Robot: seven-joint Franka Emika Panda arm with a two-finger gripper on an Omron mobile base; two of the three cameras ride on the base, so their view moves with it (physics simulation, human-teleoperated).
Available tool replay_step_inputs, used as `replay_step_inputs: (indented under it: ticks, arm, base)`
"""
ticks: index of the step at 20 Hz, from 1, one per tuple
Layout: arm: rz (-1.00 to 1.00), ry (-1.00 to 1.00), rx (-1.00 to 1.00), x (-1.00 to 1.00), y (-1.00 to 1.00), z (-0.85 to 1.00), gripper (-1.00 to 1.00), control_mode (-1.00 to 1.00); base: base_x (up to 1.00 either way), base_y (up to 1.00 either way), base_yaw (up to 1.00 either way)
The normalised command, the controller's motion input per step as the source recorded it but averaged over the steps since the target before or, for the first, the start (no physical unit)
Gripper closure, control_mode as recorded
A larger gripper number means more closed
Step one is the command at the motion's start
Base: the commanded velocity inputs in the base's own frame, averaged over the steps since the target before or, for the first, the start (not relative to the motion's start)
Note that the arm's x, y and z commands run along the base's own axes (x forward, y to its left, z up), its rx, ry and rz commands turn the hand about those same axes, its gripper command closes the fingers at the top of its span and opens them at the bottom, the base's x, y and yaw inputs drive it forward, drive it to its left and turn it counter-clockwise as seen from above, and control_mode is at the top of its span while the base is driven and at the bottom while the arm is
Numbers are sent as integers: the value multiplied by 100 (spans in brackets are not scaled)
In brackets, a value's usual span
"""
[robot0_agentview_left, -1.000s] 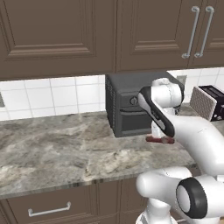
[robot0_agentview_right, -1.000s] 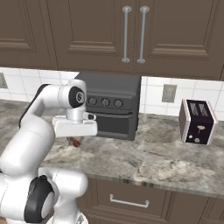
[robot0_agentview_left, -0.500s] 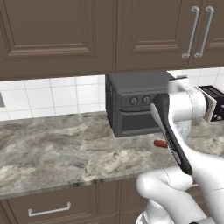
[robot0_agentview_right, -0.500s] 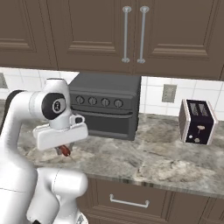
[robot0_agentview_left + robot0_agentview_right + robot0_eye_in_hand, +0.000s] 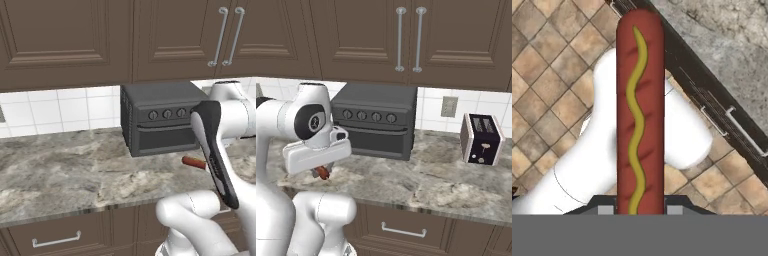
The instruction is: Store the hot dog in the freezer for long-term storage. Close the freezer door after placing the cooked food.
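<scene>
I see my end effector [image 5: 640,210] clenched on the hot dog [image 5: 639,110], holding it in the air in front of the toaster oven [image 5: 162,117], above the tabletop [image 5: 60,170] edge.

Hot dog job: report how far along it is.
Done: the hot dog is picked up, clamped in the shut gripper and lifted off the stone counter.
In hand: the arm carries it at the counter's front edge, in front of the toaster oven; the hand view looks down past it at tiled floor.
Left: reaching the freezer, placing the hot dog inside, closing the freezer door.
</scene>
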Motion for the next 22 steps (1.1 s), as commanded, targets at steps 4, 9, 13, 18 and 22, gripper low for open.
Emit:
replay_step_inputs:
  ticks: [4, 9, 13, 18, 22]
  arm:
    - [1, 3, 19, -11, -3, 0, 100, -100]
    - [0, 0, 4, -28, -7, 0, 100, -100]
    - [0, 0, 0, -24, 4, 0, 100, -100]
    - [3, 1, 0, -3, 8, 0, 100, -100]
    - [0, 0, 0, 0, 0, 0, 100, -100]
  base:
    - [0, 0, 0]
    - [0, 0, 0]
    - [0, 0, 0]
    - [0, 0, 0]
    - [0, 0, 0]
